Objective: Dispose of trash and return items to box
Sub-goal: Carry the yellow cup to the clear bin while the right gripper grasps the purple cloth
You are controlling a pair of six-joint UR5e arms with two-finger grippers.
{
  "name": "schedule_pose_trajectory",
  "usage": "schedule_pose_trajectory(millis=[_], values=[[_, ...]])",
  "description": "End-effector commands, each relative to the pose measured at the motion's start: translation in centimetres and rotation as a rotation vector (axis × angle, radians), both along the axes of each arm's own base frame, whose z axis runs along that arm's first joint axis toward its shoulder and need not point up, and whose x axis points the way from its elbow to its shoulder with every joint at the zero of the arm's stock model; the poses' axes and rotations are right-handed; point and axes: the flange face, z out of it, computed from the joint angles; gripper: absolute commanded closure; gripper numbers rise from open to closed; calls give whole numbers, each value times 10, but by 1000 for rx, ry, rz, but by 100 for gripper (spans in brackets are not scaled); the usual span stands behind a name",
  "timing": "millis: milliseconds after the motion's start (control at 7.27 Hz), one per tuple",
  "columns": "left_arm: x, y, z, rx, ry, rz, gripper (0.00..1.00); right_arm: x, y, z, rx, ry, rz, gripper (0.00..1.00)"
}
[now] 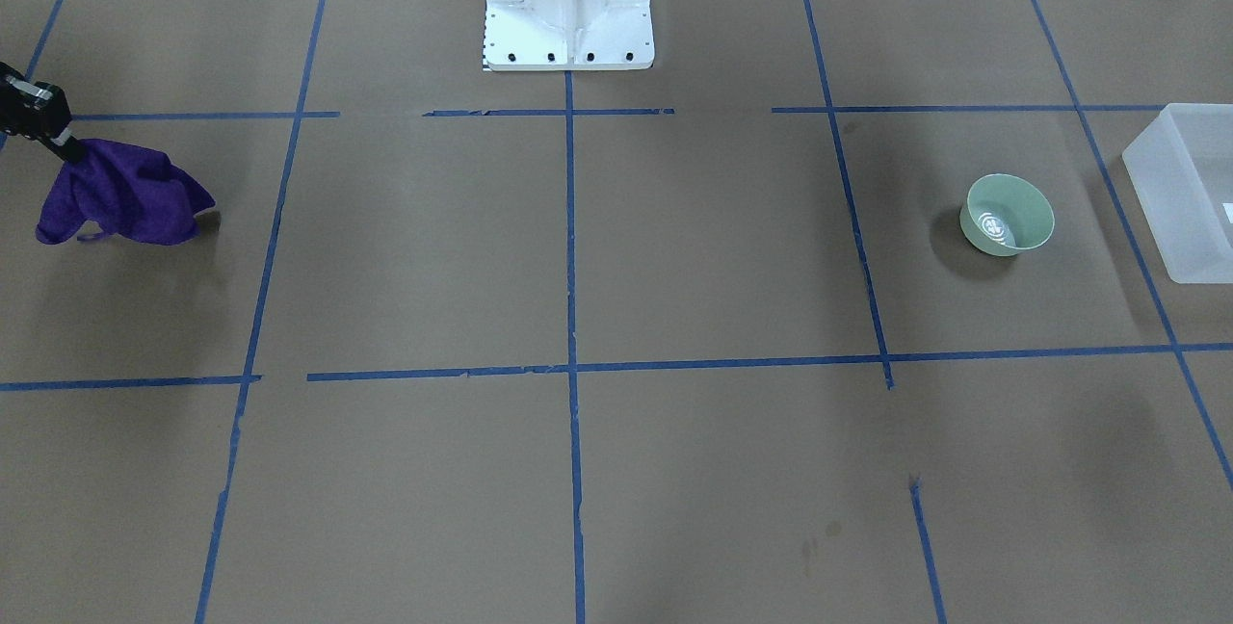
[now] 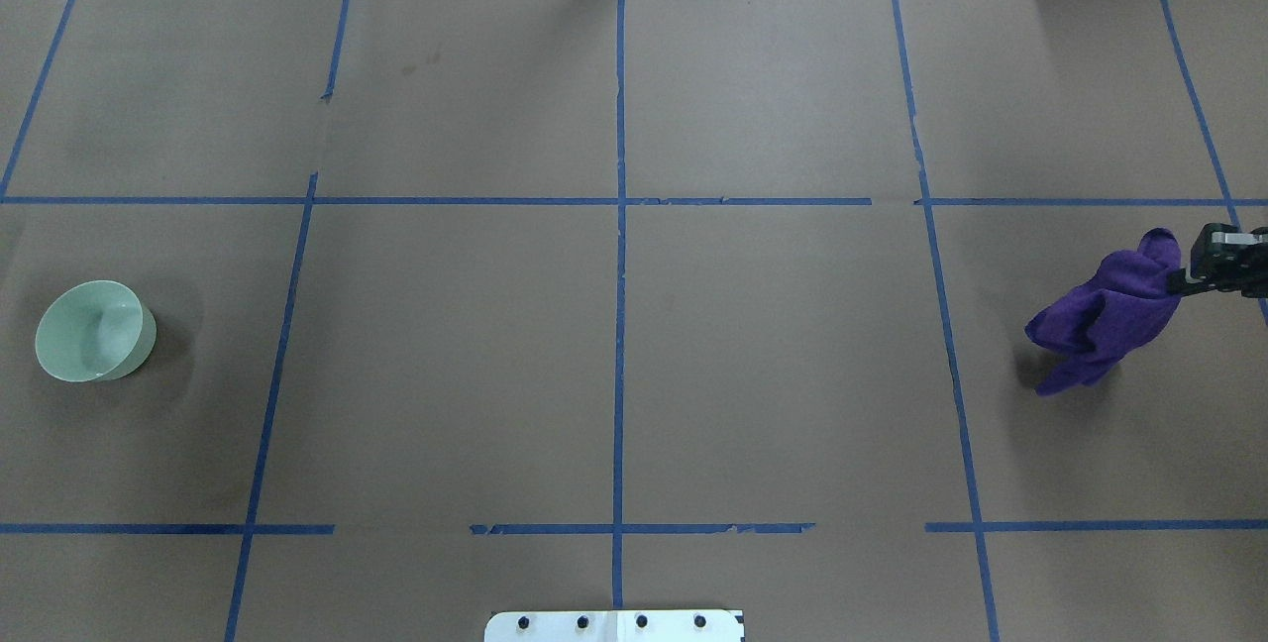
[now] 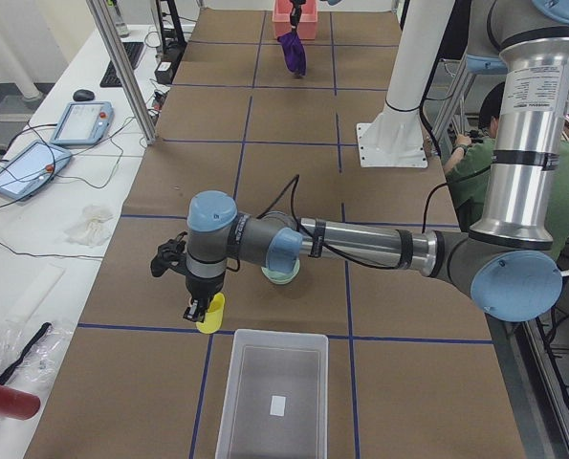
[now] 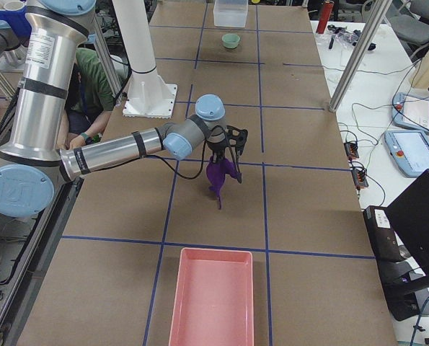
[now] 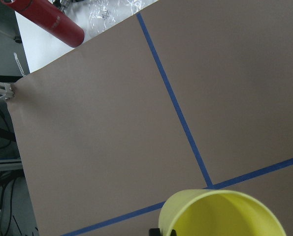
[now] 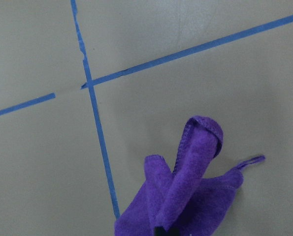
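Left jaws: the left gripper [image 3: 196, 308] is closed on the rim of the yellow cup [image 3: 210, 314]; the wrist view shows a dark finger against the cup's wall; the cup hangs upright, mouth up

Cup's place: just beside the box [image 3: 234, 382], short of its end wall, off the corner on the side away from the operator

Bowl: the green bowl [image 1: 1007, 215] stands upright near the box, on the same side as the cup; no gripper touches it

Right jaws: the right gripper [image 2: 1179, 277] pinches the purple cloth [image 2: 1105, 315], which droops towards the table; well apart from the box, at the table's opposite end

Turning relation: the box lies just past the cup, its long axis running on away from the jaws; the cup likely needs carrying over the end wall; the left arm is far nearer the box
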Motion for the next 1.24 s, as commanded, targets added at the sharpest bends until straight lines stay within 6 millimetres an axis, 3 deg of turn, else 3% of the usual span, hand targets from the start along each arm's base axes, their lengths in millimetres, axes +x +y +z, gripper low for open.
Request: schedule_pose_trajectory(millis=[0, 412, 825, 1100], values=[[2, 47, 38, -62, 58, -45, 100, 55, -6, -11, 64, -64, 32, 100], [6, 89, 85, -157, 102, -29, 100, 109, -6, -8, 123, -61, 110, 100], [16, 110, 139, -176, 196, 1, 100, 172, -2, 9, 228, 29, 133, 100], [20, 113, 143, -188, 237, 14, 100, 205, 4, 29, 299, 122, 40, 100]])
